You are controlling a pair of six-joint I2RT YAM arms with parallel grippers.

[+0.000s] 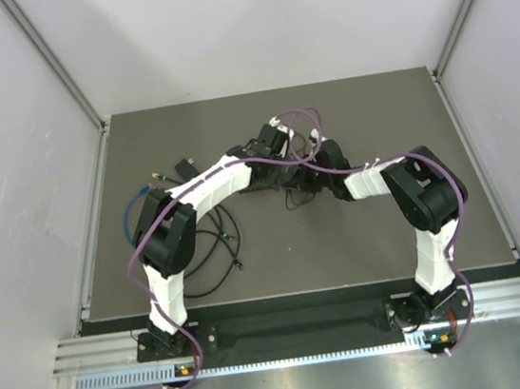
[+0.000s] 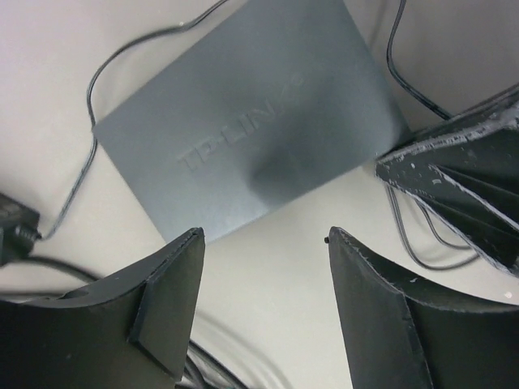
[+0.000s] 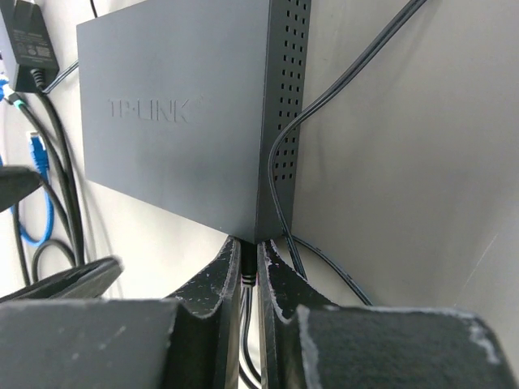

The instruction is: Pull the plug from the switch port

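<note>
The switch (image 3: 178, 121) is a flat matte black box marked TP-LINK, lying on the table; it also shows in the left wrist view (image 2: 251, 121). A black plug (image 3: 250, 271) with its cable sits in a port at the corner of the box's near edge. My right gripper (image 3: 253, 247) is shut on this plug, fingertips touching the box edge. My left gripper (image 2: 263, 243) is open and empty, hovering just off the box's near corner, not touching it. In the top view both grippers, left (image 1: 269, 150) and right (image 1: 312, 170), meet at mid-table and hide the box.
A small black adapter block (image 3: 28, 36) lies past the switch's far left corner. A blue cable (image 3: 36, 194) and black cables (image 3: 61, 186) run along its left side, another black cable (image 3: 284, 146) along its vented side. Loose cables (image 1: 214, 248) lie by the left arm.
</note>
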